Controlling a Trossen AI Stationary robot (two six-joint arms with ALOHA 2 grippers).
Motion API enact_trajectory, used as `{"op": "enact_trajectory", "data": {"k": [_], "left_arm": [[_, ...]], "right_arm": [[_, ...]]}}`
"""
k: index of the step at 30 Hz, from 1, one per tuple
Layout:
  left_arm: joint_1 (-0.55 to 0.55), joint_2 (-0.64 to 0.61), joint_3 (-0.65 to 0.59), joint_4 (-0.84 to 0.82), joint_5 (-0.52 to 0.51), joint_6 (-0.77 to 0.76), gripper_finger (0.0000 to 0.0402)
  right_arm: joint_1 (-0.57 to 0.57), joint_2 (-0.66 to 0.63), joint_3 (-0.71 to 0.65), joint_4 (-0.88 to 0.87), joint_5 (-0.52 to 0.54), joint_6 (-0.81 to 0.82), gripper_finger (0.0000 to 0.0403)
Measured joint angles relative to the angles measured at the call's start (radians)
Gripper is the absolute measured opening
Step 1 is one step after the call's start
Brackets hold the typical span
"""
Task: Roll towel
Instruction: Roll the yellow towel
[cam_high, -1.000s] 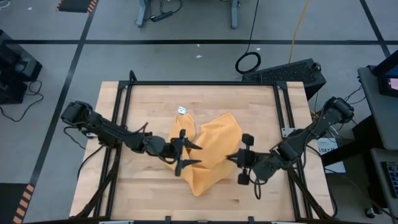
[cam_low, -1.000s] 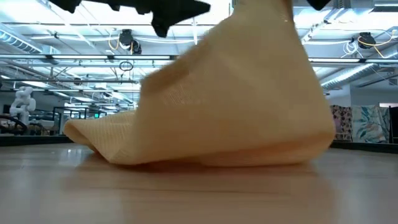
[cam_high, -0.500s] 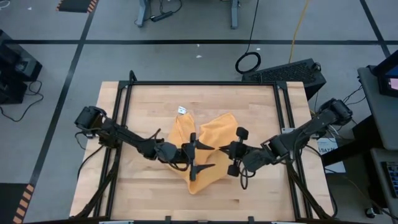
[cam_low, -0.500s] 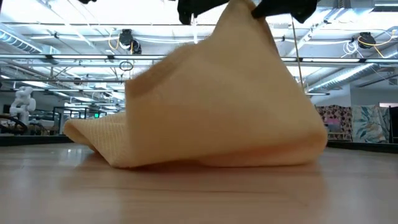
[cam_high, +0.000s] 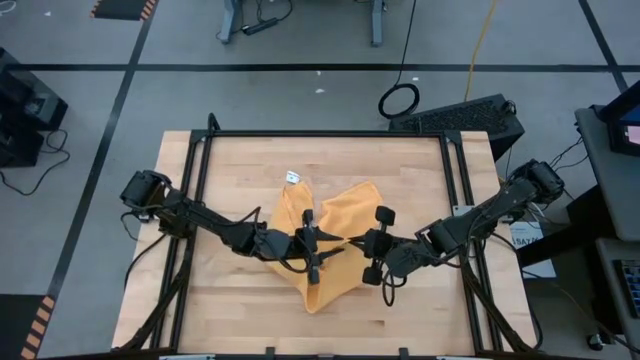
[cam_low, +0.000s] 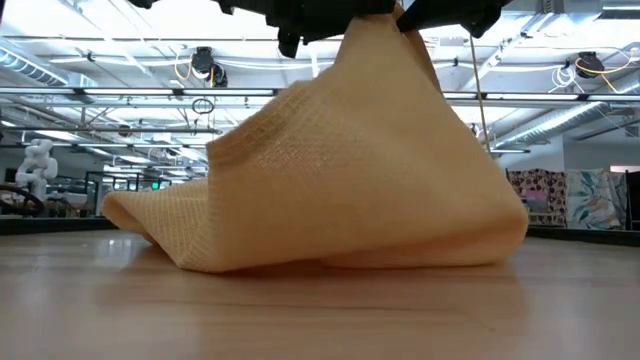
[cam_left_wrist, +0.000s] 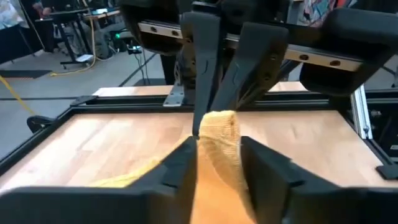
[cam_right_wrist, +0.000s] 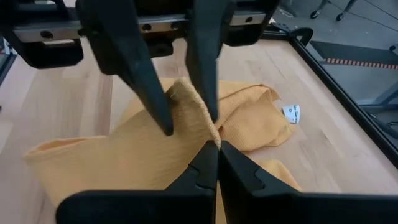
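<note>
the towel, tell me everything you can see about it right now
The mustard-yellow woven cloth towel lies crumpled mid-table on the wooden tabletop, not flat or rolled. One part is pulled up into a peak, tent-like, pinched by the shut right gripper, with the left gripper closing around the same raised fold. A small white tag shows at its far corner.

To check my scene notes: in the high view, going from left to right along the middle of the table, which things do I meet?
Left gripper → peak of the towel, pinched between both grippers → right gripper.
</note>
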Motion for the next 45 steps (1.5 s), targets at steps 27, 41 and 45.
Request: {"op": "enact_trajectory", "data": {"k": [27,41,45], "left_arm": [[-0.240,-0.163,-0.001,-0.514,0.322,-0.004,0.0001],[-0.351,-0.191,-0.002,-0.685,0.294,-0.166,0.0000],[-0.363,-0.191,-0.002,-0.711,0.271,-0.165,0.0000]], "right_arm": [[0.105,0.069,0.000,-0.495,-0.202,0.141,0.0169],[-0.130,0.119,-0.120,-0.350,-0.178,-0.152,0.0183],[-0.291,0.116,-0.153,-0.252,-0.247,-0.260,0.0183]]}}
